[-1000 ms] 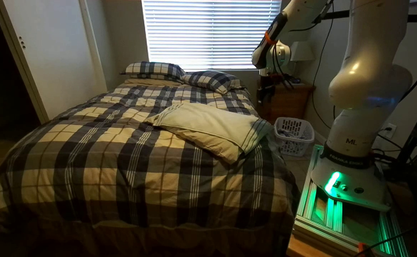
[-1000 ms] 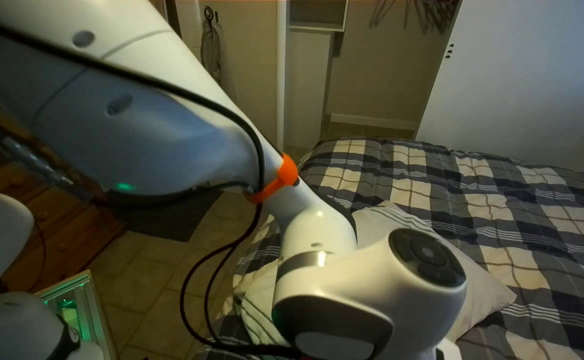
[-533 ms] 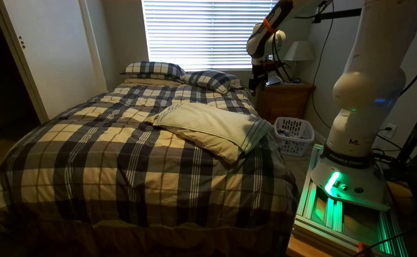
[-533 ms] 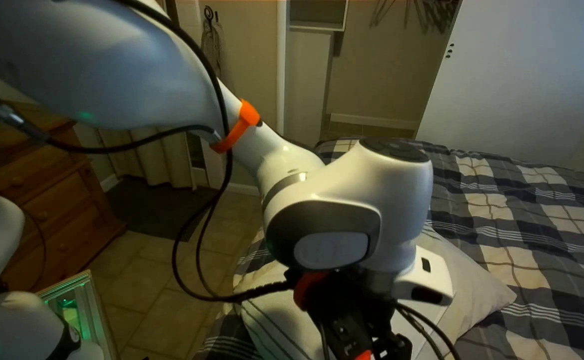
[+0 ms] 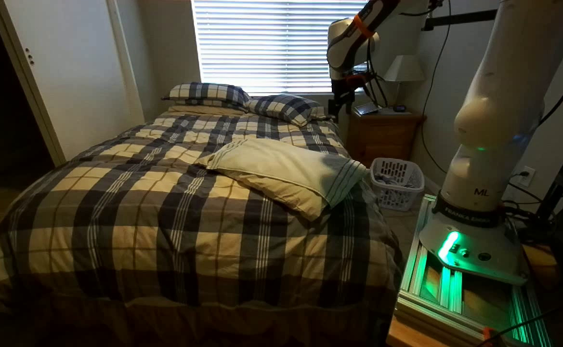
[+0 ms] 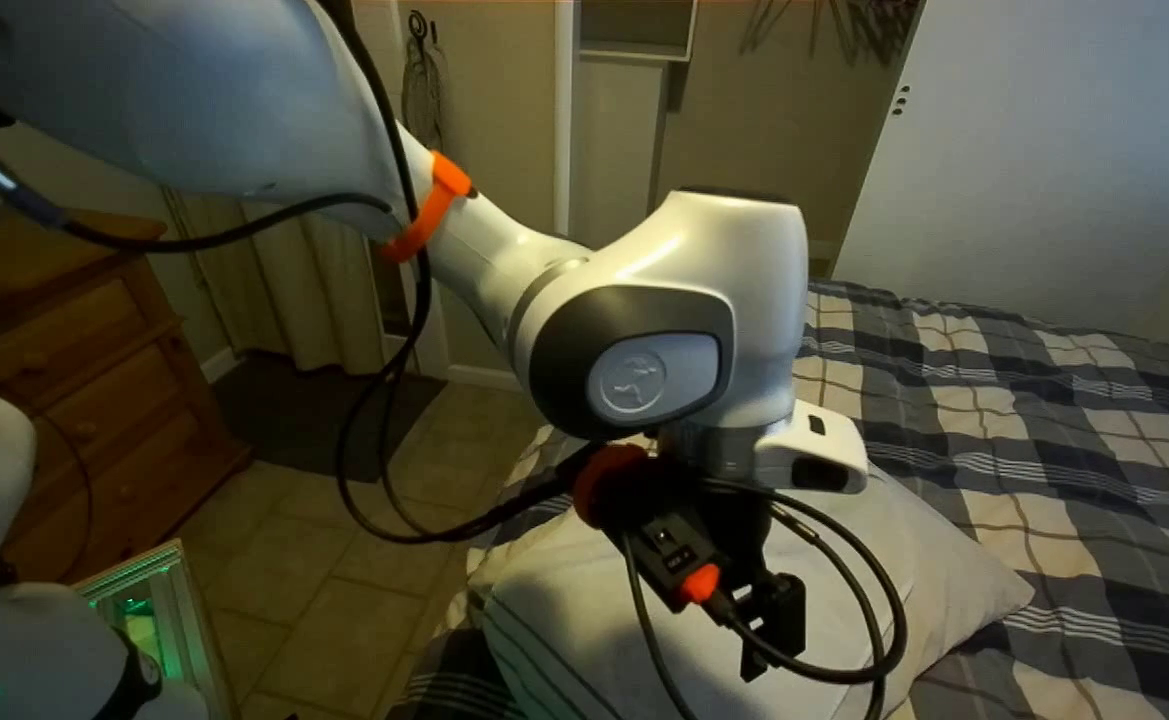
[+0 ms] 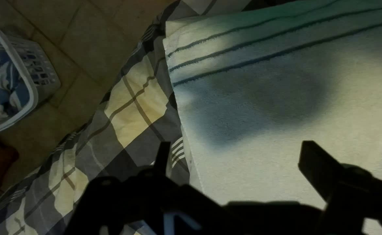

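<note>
Here, one end effector (image 7: 237, 143), one towel (image 7: 277, 107).

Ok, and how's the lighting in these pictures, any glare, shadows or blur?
In an exterior view, the window blinds glare nearly white, and a green base light tints the metal frame; in the wrist view, a soft-edged shadow darkens part of the striped white towel, and the open gripper is a near-black, slightly blurred silhouette.

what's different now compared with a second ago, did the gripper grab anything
The gripper moved up in both exterior views, and slightly left in one. Nothing was visibly grasped or released; its jaws stand open and empty. The striped cloth, the pillow under it, the bed and the white basket stayed put.
</note>
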Available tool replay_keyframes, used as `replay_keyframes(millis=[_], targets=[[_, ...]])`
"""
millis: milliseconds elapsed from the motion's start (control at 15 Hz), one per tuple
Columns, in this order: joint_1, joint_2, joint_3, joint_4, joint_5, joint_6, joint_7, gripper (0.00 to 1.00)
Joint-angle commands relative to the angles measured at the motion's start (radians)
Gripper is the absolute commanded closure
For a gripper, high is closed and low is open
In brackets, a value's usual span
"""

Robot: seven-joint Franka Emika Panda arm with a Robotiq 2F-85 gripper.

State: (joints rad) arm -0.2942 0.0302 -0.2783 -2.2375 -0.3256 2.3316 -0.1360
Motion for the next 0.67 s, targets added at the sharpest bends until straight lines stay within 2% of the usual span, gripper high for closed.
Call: replay_keyframes(millis=[0, 600], targets=[[0.023, -0.05, 0.01, -0.005, -0.063, -0.055, 0.061, 0.0], [0.046, -0.131, 0.045, 0.012, -0.094, -0.11, 0.088, 0.0]])
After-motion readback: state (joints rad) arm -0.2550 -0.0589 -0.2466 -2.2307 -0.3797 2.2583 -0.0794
